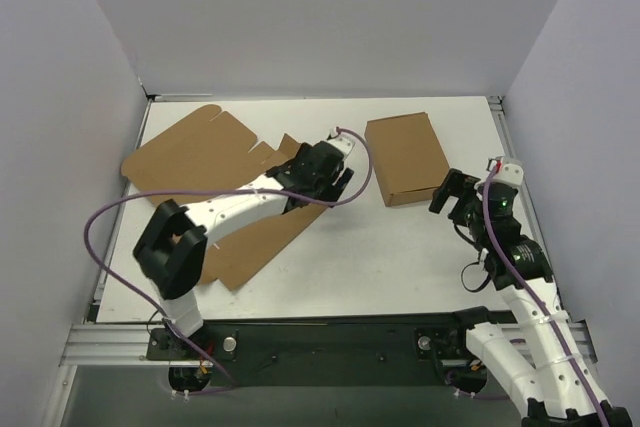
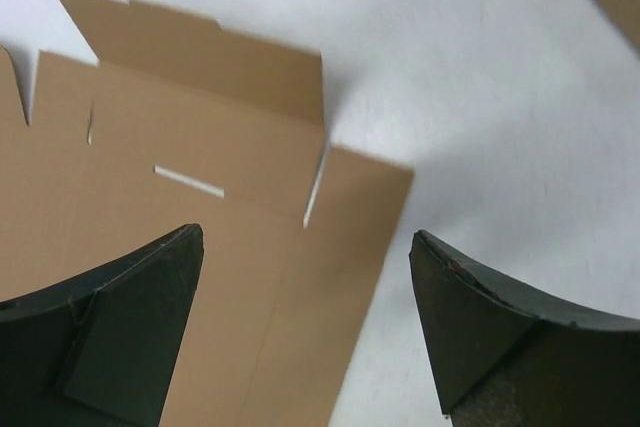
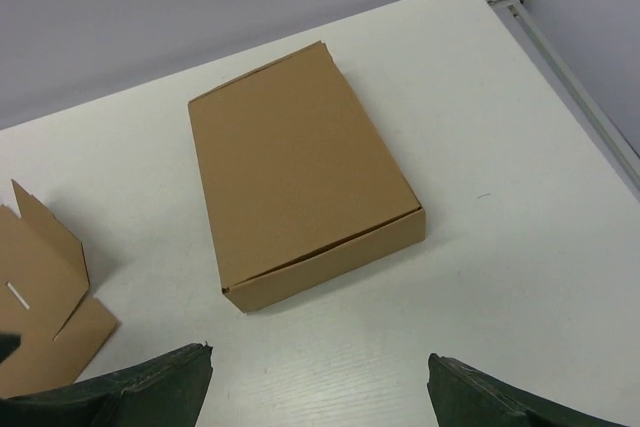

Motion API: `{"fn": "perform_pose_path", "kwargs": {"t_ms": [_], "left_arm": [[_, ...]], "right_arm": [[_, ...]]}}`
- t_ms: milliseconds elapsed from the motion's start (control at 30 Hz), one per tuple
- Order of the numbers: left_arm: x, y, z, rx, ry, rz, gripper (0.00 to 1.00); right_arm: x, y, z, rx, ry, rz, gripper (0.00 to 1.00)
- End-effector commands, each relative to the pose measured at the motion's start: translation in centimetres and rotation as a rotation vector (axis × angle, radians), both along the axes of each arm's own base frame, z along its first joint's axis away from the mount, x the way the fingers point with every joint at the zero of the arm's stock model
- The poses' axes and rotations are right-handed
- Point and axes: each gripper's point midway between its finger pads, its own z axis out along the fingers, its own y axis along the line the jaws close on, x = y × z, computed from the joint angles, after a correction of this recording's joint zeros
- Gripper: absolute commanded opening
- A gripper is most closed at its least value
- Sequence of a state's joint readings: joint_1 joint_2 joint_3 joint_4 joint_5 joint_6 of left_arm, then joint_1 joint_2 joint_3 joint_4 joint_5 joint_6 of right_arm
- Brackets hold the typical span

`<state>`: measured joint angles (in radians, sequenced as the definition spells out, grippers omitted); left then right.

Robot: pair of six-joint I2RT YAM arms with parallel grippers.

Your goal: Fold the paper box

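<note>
The paper box (image 1: 196, 159) lies flat and unfolded on the left half of the table, a brown die-cut sheet with flaps, tabs and thin slits. My left gripper (image 1: 327, 183) hovers open over its right edge. In the left wrist view the paper box (image 2: 190, 147) fills the left side, and the left gripper (image 2: 307, 239) straddles its right border with nothing between the fingers. My right gripper (image 1: 450, 193) stands open at the right, above bare table. The right wrist view shows the right gripper (image 3: 320, 355) empty and a corner of the paper box (image 3: 40, 287) at far left.
A closed brown carton (image 1: 405, 157) sits at the back right, just beyond the right gripper; it is the carton (image 3: 295, 187) in the right wrist view. White table (image 1: 400, 257) is bounded by grey walls on three sides, with a metal rail (image 1: 110, 342) along the near edge.
</note>
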<state>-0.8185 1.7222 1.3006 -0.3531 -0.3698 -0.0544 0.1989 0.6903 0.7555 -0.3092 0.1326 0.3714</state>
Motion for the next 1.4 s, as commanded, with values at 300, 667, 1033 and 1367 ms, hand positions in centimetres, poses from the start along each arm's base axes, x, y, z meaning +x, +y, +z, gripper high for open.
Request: {"fn": "perform_pose_path", "kwargs": {"t_ms": [300,667,1033,1367], "left_arm": [[9.0,-0.7,-1.6,0.023,-0.179,0.496,0.95],[11.6,-1.6,-5.1,-0.019,-0.129,0.554,0.94],[13.0,-0.2,-5.4,-0.009,-0.131,0.572,0.7],[12.1,-1.3,-4.2,-0.063,-0.105,0.509,0.38]], "right_arm": [[-1.0,1.4,1.0,0.073,-0.02,0.031,0.92],[-1.5,2.2,2.8,0.097,-0.057,0.082,0.91],[-1.8,2.5,3.5,0.081,-0.063,0.121,0.91],[-1.6,3.4,2.9,0.081,-0.03,0.175,0.91]]}}
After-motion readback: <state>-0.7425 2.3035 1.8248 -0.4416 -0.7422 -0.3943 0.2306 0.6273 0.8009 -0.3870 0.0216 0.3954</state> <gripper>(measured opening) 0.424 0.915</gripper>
